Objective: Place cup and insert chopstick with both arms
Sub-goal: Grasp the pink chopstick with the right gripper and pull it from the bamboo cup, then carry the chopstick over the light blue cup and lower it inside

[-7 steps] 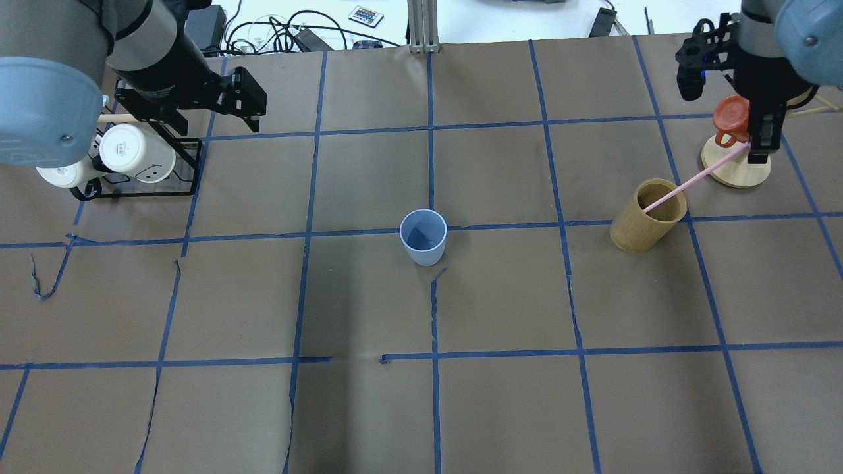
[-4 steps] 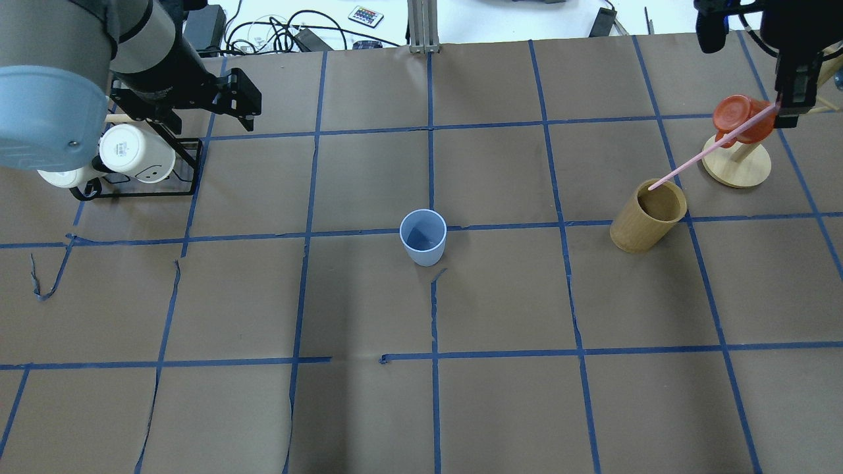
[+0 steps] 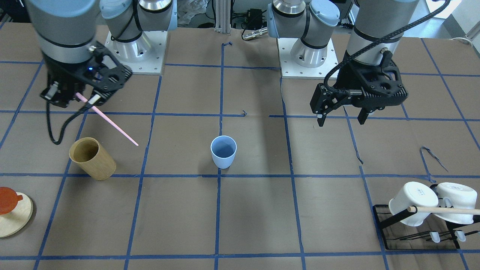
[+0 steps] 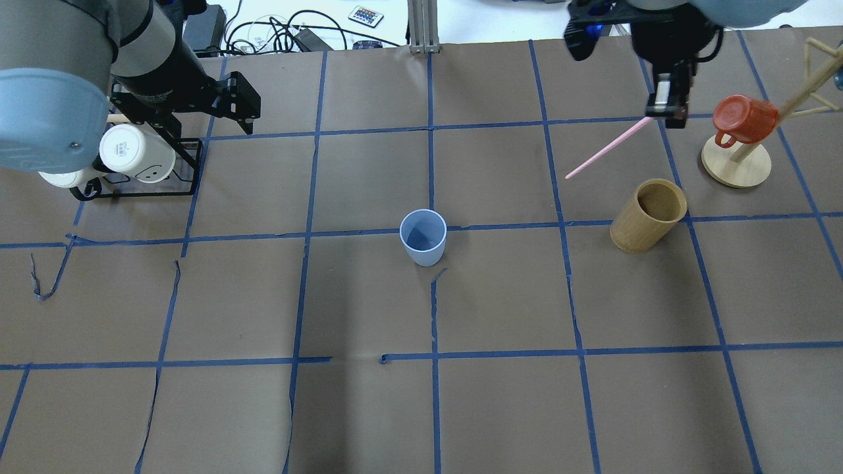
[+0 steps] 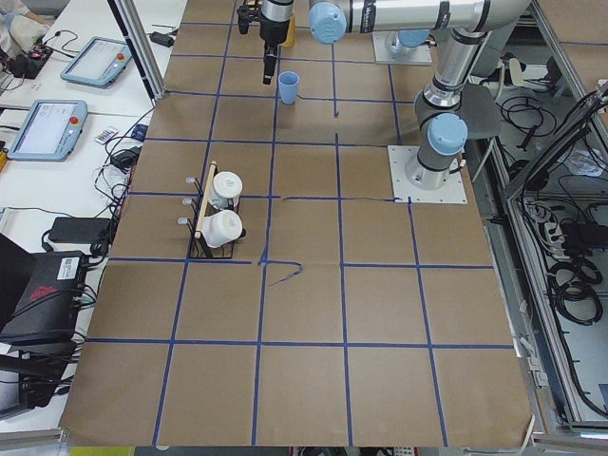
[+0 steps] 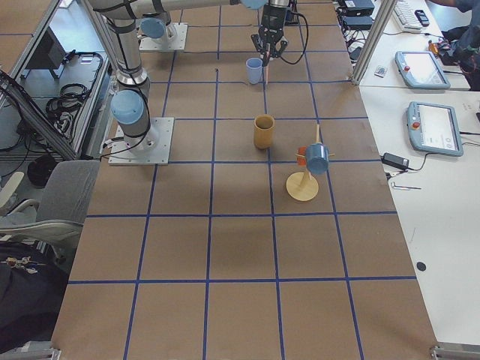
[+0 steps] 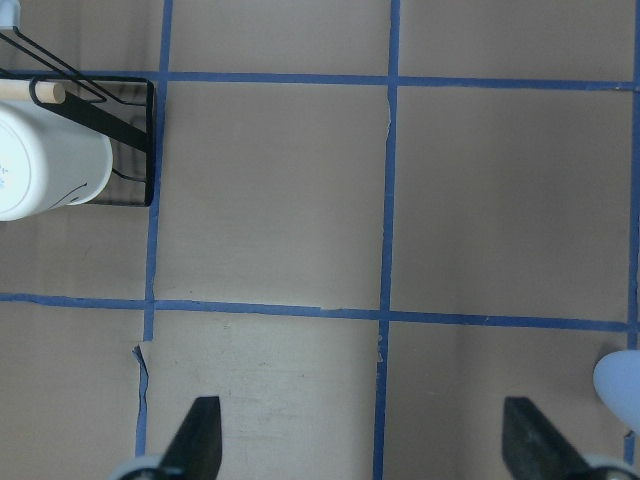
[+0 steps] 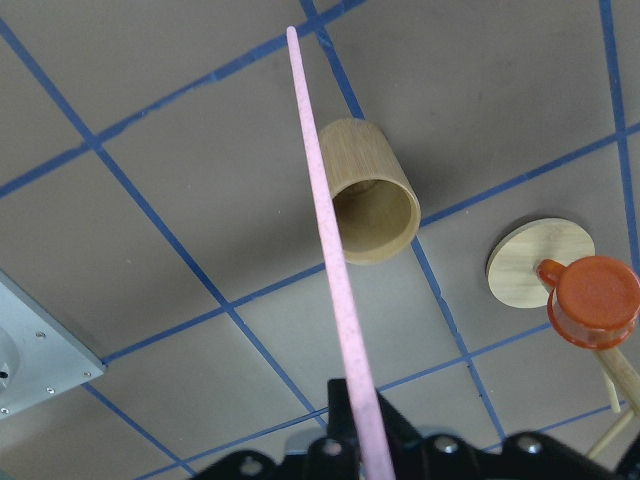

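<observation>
The pale-blue cup [image 4: 423, 237] stands upright and empty at the table's middle; it also shows in the front view [image 3: 223, 152]. My right gripper [image 4: 665, 113] is shut on the top end of the pink chopstick [image 4: 606, 149]. It holds the stick in the air, slanted, its free tip pointing down toward the cup's side. The stick hangs above the table, outside the tan wooden cup [image 4: 649, 214], as the right wrist view shows [image 8: 325, 230]. My left gripper [image 4: 212, 124] is open and empty, above the table near the mug rack, far left of the cup.
The tan wooden cup [image 3: 92, 157] stands right of the blue cup. A red mug [image 4: 744, 118] hangs on a wooden tree stand [image 4: 736, 164] at the far right. A black rack [image 4: 191, 168] with white mugs [image 4: 135, 155] stands at the far left.
My right gripper has lifted the chopstick out of the tan wooden cup and carried it left, toward the blue cup. The left arm has barely moved.
</observation>
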You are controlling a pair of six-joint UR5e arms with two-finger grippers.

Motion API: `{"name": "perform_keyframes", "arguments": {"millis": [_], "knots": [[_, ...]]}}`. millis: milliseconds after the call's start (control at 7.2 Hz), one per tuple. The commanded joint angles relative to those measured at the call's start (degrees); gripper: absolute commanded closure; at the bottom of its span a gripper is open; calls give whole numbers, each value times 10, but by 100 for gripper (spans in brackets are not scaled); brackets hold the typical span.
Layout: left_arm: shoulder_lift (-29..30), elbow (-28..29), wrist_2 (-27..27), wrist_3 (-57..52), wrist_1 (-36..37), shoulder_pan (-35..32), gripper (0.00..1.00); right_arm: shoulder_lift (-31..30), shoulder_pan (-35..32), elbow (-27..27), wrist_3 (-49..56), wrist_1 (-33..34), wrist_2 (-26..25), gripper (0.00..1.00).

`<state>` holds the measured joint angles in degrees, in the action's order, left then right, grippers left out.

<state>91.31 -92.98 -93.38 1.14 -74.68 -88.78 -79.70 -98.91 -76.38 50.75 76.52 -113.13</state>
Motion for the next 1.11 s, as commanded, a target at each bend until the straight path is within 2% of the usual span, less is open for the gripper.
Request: {"name": "perform_keyframes", "arguments": {"millis": [0,417,972], "knots": [[2,-1,0,0,1,0,0,37,-106,3,-184,-1,15,100],[4,0,0,0,2,-1,0,84,-165,43,-314,-4,49,100],[3,-1,0,0,2,-1,0,87,-193,43,-331,-51,63,100]]}}
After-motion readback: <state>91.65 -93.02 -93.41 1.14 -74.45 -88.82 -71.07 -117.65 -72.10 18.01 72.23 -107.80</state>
